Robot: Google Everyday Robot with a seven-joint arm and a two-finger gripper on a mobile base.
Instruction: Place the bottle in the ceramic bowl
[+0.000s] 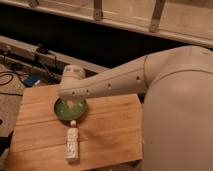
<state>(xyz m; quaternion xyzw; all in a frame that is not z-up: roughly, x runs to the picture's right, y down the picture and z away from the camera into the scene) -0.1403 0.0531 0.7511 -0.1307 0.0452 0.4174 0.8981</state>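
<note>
The bottle [73,143] lies on its side on the wooden table [110,130], white cap pointing towards the bowl and nearly touching its near rim. The ceramic bowl [64,112], green inside with a dark rim, sits just behind it, partly covered by my arm. My gripper [75,104] hangs below the white wrist [74,76], over the bowl's middle and well above the table. It holds nothing that I can see.
My large white arm [150,75] and body [180,120] fill the right side. Cables and a blue object [30,80] lie on the floor left of the table. A dark wall with a rail runs behind.
</note>
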